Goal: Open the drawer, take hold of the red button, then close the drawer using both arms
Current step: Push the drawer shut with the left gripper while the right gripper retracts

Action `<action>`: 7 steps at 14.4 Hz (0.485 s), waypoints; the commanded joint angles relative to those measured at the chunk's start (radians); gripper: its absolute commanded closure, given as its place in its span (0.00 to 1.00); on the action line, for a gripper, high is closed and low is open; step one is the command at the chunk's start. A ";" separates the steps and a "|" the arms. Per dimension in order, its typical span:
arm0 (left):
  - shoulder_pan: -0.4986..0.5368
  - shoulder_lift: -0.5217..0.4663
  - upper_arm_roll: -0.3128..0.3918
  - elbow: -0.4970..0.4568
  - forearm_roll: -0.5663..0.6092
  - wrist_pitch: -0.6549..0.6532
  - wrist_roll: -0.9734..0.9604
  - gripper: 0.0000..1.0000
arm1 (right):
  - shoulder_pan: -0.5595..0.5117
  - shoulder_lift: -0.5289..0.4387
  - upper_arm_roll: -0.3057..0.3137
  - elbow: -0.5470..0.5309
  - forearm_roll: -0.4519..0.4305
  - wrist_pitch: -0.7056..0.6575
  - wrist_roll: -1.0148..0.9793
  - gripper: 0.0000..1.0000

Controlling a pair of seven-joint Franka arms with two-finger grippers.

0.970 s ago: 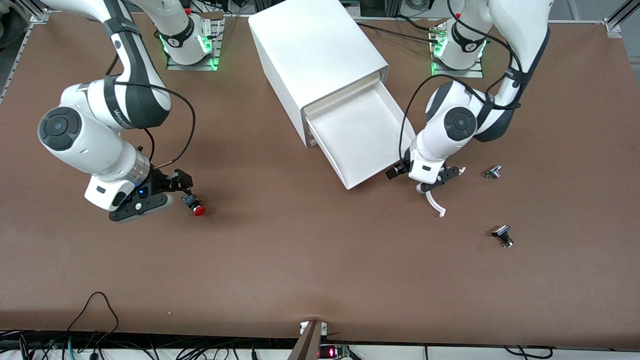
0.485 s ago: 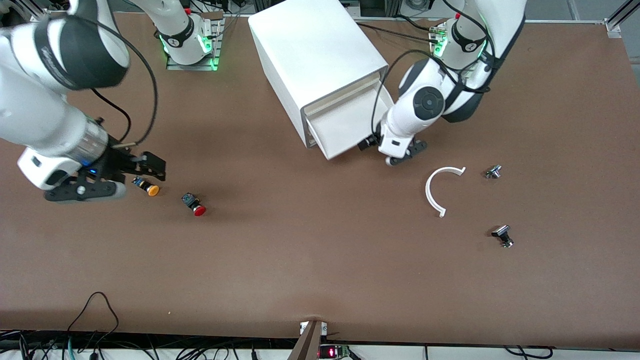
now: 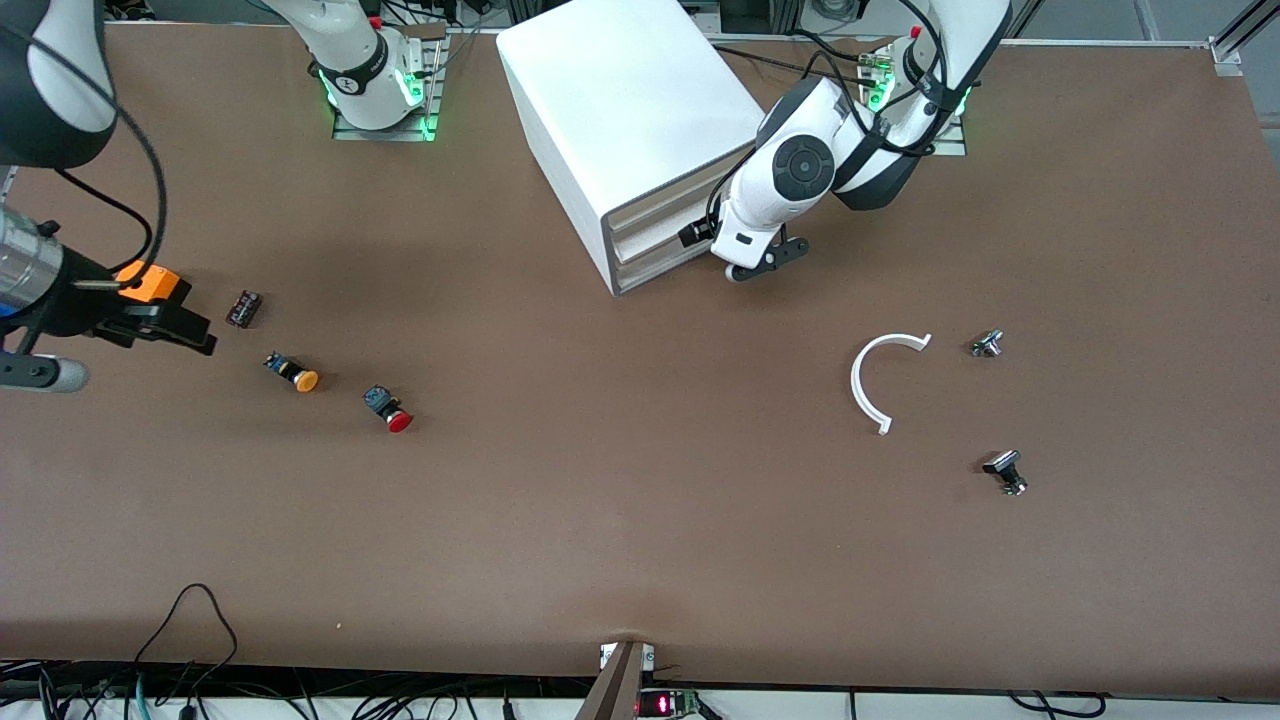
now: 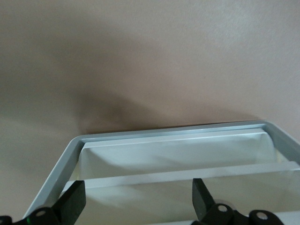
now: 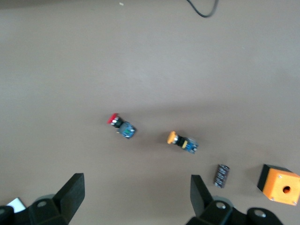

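The drawer sits pushed into the white cabinet, its cream front flush with the others; it also shows in the left wrist view. My left gripper is open and empty, right in front of the cabinet's drawer fronts. The button with the red cap lies on its side on the bare table, also in the right wrist view. My right gripper is open and empty, raised over the right arm's end of the table, well away from the button.
An orange-yellow button, a small black part and an orange box with a hole lie near the right gripper. A white curved piece and two small metal parts lie toward the left arm's end.
My left gripper has pushed the open drawer fully into the cabinet. My right gripper has risen and drawn away from the red button, which stays on the table.
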State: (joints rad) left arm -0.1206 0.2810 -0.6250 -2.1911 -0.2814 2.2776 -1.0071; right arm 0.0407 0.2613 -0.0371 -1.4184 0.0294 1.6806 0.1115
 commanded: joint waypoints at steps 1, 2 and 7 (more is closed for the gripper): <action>0.006 -0.028 -0.019 -0.029 -0.027 -0.033 0.015 0.00 | 0.004 -0.065 -0.015 -0.097 -0.005 -0.004 -0.042 0.00; 0.006 -0.026 -0.038 -0.029 -0.027 -0.033 0.016 0.00 | 0.004 -0.080 -0.015 -0.117 -0.005 -0.001 -0.055 0.00; 0.051 -0.026 -0.038 -0.027 -0.025 -0.026 0.018 0.00 | 0.001 -0.183 -0.024 -0.259 -0.022 0.039 -0.087 0.00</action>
State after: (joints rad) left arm -0.1067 0.2810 -0.6501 -2.2016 -0.2814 2.2587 -1.0064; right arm 0.0406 0.1775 -0.0546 -1.5568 0.0241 1.6856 0.0563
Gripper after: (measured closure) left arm 0.000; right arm 0.000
